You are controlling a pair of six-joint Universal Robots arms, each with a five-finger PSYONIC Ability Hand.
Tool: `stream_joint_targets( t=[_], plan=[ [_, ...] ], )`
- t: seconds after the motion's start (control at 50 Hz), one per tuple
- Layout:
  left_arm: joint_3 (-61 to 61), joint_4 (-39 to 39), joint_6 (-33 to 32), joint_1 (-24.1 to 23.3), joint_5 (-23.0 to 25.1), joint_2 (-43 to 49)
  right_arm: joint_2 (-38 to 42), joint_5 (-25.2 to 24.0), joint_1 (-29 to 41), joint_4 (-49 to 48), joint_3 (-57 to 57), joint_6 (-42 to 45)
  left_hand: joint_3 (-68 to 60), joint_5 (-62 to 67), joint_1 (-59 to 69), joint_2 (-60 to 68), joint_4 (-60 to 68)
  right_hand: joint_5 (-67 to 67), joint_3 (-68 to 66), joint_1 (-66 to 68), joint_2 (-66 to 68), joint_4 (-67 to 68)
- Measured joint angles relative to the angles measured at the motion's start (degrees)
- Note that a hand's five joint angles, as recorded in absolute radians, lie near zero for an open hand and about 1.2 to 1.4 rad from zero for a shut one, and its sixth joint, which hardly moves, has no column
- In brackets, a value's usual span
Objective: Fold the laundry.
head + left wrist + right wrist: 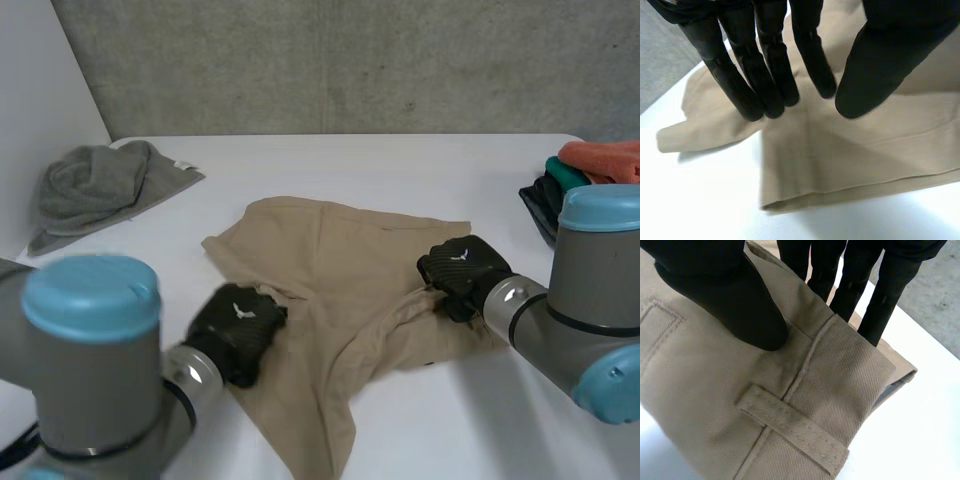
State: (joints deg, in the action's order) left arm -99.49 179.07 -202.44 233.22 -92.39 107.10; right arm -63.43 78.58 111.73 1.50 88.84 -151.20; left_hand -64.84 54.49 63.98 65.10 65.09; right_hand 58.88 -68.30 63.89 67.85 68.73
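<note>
Left arm [95, 360] sits nearest, at the near left. Its left hand [740, 80] is over the left part of the tan shorts [335, 290] by a leg hem, fingers straight, thumb apart, gripping nothing. The tips look to rest on the cloth, hard to be sure. Far left on the white table [420, 170] is a bunched grey garment [100, 185]. Mid-table the tan shorts lie rumpled. At their right edge the right hand [462, 272] pinches the waistband, thumb on top near a belt loop [790, 425], fingers behind the fold. Far right sits a folded stack [590, 170].
</note>
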Motion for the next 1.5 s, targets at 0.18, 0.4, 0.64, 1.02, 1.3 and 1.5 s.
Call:
stream_joint_targets(
  t=[0.18, 0.4, 0.64, 1.02, 1.3, 1.5],
  plan=[
    [1.5, -1.6, -2.1, 2.8, 13.6, -2.5, -3.4, -1.6, -0.4, 0.1, 3.3, 4.6, 49.2, -49.4, -48.1, -49.1, -49.5, 0.0, 0.0, 0.0, 0.0, 0.0],
    [6.4, 1.4, 4.7, -3.3, 16.4, -1.0, -3.4, -1.4, -1.6, -0.4, 3.1, 4.5, 49.9, -49.9, -48.9, -50.2, -50.4, 0.0, 0.0, 0.0, 0.0, 0.0],
    [13.2, -5.9, 9.1, -9.6, 12.2, 7.7, -4.2, -0.9, -2.0, -1.7, 3.9, 2.9, 47.9, -47.3, -47.1, -48.1, -47.9, 0.0, 0.0, 0.0, 0.0, 0.0],
    [26.0, -9.7, 17.1, -10.9, -6.0, 17.1, -4.6, -0.9, -1.0, -3.1, 4.3, 2.0, -3.0, 3.6, 1.6, 3.3, 3.3, 0.0, 0.0, 0.0, 0.0, 0.0],
    [48.3, -6.3, -2.1, 1.3, 5.5, 22.2, 0.2, 0.2, 0.8, -12.6, -5.9, -2.5, -3.1, 3.6, 1.9, 3.4, 3.3, 0.1, 0.0, 0.0, 0.0, 0.0],
    [74.3, -9.2, -9.3, 4.9, 8.8, 35.9, 11.9, 7.9, 1.0, -20.2, -19.4, -7.7, -3.1, 3.8, 2.1, 3.4, 3.4, 0.2, 0.0, 0.0, 0.0, 0.0]
  ],
)
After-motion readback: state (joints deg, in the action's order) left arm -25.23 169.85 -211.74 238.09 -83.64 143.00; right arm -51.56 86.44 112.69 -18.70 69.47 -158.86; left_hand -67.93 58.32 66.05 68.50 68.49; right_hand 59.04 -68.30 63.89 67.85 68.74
